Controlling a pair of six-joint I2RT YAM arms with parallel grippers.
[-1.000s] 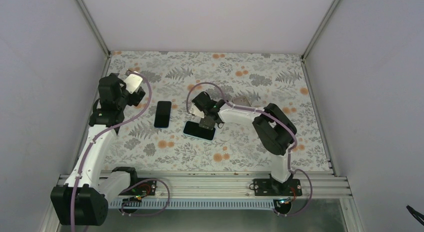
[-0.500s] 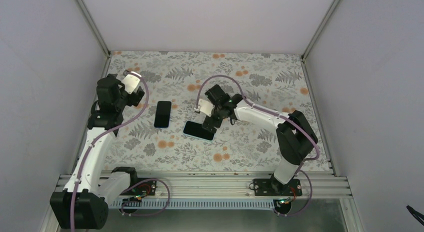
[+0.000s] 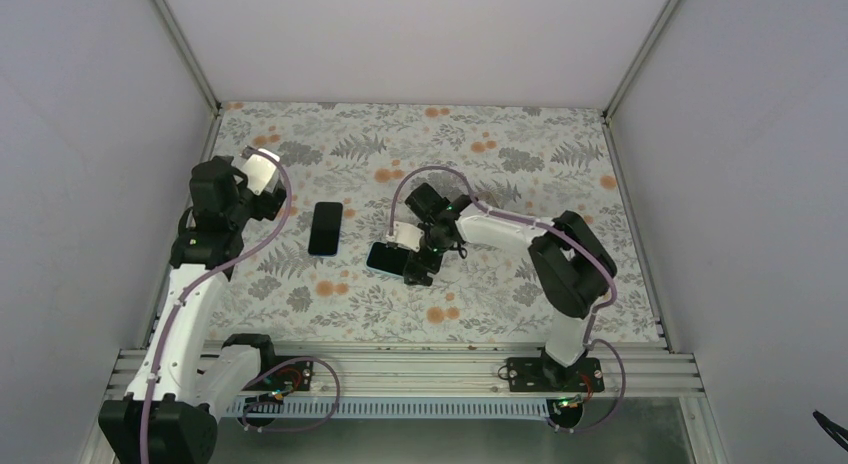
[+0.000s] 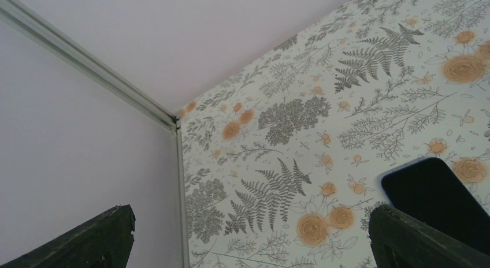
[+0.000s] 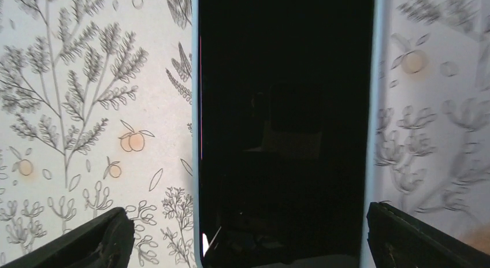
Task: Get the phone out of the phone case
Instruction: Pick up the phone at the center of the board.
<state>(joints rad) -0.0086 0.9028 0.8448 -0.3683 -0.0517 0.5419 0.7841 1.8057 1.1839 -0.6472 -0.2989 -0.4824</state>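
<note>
A black phone in a light blue case [image 3: 385,257] lies flat on the floral table. In the right wrist view the phone's screen [image 5: 283,123] fills the centre, with the case's blue rim [image 5: 195,135] along its sides. My right gripper [image 3: 418,266] is open and low over the phone's right end. Its fingers straddle the phone's width [image 5: 248,236], and I cannot tell whether they touch it. My left gripper [image 3: 262,176] is open and empty, raised at the far left [image 4: 248,236].
A second black phone-like slab [image 3: 325,228] lies left of the cased phone; its corner shows in the left wrist view [image 4: 439,193]. White walls enclose the table, with the back left corner post [image 4: 176,126] close to my left gripper.
My right gripper has swung from just beyond the far right corner of the cased phone to low over its right end, fingers straddling it. My left wrist has shifted slightly. Both phones stay put.
</note>
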